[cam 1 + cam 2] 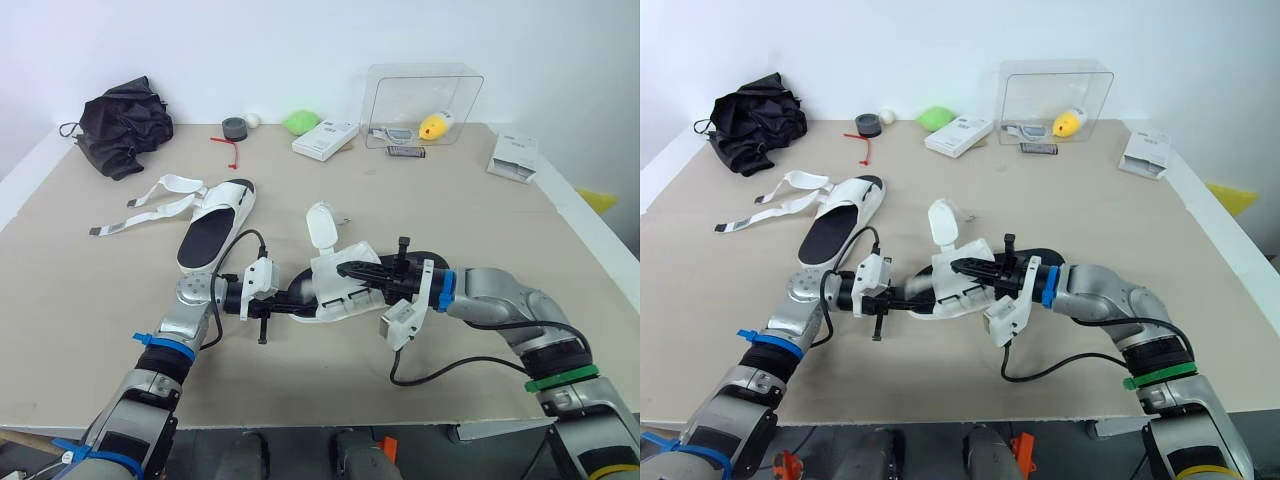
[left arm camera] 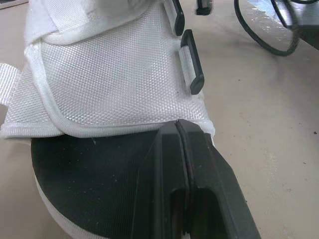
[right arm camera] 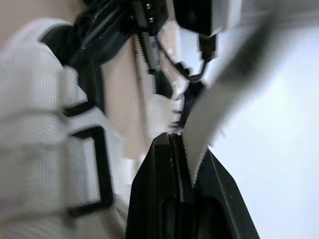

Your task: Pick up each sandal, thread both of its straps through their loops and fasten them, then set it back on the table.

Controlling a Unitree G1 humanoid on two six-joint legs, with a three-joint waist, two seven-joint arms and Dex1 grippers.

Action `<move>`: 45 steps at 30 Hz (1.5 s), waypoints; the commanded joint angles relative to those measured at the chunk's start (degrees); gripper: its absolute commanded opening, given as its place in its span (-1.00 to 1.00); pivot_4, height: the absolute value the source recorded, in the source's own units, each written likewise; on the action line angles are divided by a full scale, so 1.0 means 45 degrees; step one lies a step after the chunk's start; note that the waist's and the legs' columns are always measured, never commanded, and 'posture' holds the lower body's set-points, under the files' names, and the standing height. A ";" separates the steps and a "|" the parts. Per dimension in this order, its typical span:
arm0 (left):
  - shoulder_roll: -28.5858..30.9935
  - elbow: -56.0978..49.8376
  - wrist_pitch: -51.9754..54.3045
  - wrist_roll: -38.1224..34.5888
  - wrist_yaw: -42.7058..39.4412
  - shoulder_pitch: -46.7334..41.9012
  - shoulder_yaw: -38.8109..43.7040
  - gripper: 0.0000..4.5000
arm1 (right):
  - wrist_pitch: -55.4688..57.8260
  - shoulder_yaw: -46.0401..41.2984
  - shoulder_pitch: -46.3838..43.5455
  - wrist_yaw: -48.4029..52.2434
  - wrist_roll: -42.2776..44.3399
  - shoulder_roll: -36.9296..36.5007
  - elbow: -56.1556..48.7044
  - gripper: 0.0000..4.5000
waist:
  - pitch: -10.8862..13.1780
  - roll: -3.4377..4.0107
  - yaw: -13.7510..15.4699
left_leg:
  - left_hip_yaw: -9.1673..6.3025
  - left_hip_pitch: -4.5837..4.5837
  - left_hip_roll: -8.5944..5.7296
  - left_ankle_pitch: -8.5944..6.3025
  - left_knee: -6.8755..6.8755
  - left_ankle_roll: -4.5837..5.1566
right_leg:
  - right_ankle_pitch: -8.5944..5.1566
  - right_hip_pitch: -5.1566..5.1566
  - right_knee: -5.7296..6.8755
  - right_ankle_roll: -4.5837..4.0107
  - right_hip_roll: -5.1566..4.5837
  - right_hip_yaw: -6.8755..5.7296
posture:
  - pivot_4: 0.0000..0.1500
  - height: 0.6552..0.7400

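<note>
One white sandal with a black insole (image 1: 345, 285) lies mid-table between my grippers. My left gripper (image 1: 300, 300) is shut, its fingertips (image 2: 179, 124) pressed together on the insole at the sandal's near end, with nothing visible between them. My right gripper (image 1: 345, 268) reaches over the upper and is shut on a white strap (image 3: 209, 109), which stands up from the sandal (image 1: 322, 225). Black loops (image 2: 192, 62) line the sandal's side. The second sandal (image 1: 215, 225) lies at the left, its straps (image 1: 150, 205) splayed loose on the table.
At the back are a black cloth bag (image 1: 125, 125), a tape roll (image 1: 235, 127), a green object (image 1: 300, 122), a white box (image 1: 325, 138) and a clear container (image 1: 425, 100). Another white box (image 1: 515, 157) sits near the right edge. Cables hang from both wrists.
</note>
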 commanded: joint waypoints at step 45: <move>-0.0446 0.1604 -0.0285 0.0641 -0.0377 -0.0255 -0.0508 -1.00 | 2.1654 -0.2984 0.4909 1.1956 2.3057 -1.1009 -0.7298 0.18 | 0.0007 0.0061 0.0013 | 0.0076 0.0146 -0.0046 -0.0017 -0.0021 0.0036 | -0.0110 0.0170 -0.0013 0.0030 -0.0130 0.0066 | 1.00 1.00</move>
